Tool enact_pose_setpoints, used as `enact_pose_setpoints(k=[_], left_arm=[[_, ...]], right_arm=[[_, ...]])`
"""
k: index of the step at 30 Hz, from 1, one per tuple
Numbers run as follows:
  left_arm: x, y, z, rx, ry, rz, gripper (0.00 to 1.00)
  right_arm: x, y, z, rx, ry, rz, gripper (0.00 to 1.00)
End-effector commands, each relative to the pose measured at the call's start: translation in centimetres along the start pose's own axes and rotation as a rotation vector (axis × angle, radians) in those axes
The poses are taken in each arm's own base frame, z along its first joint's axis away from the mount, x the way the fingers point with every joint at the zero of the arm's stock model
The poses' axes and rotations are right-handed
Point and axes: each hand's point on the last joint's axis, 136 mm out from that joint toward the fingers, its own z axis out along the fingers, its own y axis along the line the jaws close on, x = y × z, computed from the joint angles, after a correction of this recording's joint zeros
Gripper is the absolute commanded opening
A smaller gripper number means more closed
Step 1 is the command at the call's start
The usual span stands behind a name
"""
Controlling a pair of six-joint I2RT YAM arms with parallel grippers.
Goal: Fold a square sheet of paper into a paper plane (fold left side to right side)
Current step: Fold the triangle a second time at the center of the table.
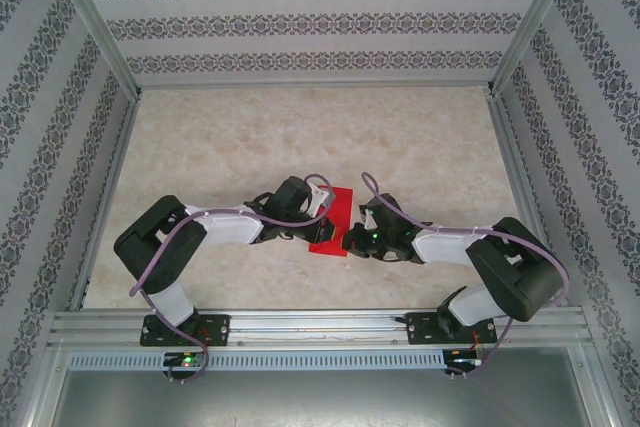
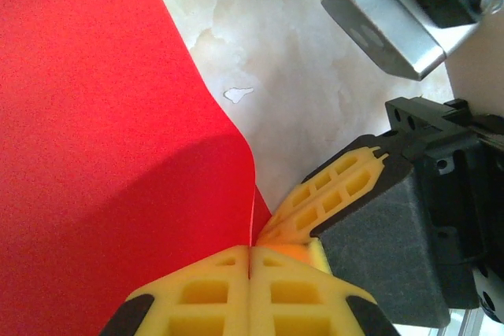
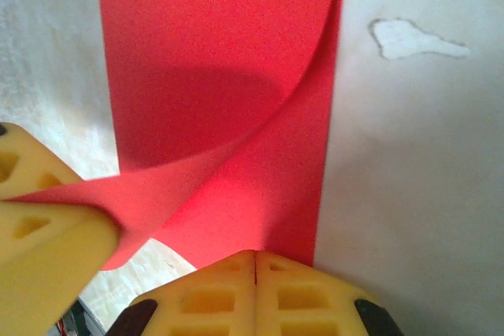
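The square sheet of paper point(image 1: 335, 209) is bright red and lies on the marbled table between my two grippers. My left gripper point(image 2: 250, 261) is shut on the near right corner of the sheet's upper layer; the thin red edge runs into the seam between its yellow fingers. That corner is lifted and curls leftward off the flat part point(image 3: 220, 76). My right gripper point(image 3: 256, 261) is shut, its tips resting on the sheet's near edge, with no paper visible in its seam. The right gripper's fingers point(image 2: 339, 182) are close to the left gripper's tips. From above, the left gripper point(image 1: 318, 227) and right gripper point(image 1: 350, 240) are close together at the sheet's near edge.
A small pale chip point(image 3: 413, 37) marks the table right of the sheet. Patterned walls with metal posts enclose the table on three sides, and an aluminium rail point(image 1: 320, 327) carrying the arm bases runs along the near edge. Open tabletop point(image 1: 320, 137) lies beyond the sheet.
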Motion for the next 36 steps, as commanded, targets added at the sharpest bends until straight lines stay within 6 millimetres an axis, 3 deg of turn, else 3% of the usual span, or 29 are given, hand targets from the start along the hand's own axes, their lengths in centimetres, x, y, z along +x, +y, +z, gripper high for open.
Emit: enact_pose_setpoints(k=[1, 11, 36], left_arm=[[-0.2, 0.3, 0.0, 0.030, -0.009, -0.018, 0.04], [-0.1, 1.2, -0.4, 0.068, 0.007, -0.047, 0.06], [-0.3, 3.6, -0.1, 0.081, -0.032, -0.070, 0.07]], right_arm=[[0.4, -1.0, 0.2, 0.056, 0.019, -0.003, 0.00], [0.8, -2.5, -0.5, 0.119, 0.053, -0.017, 0.00], [0.3, -2.1, -1.0, 0.085, 0.059, -0.020, 0.00]])
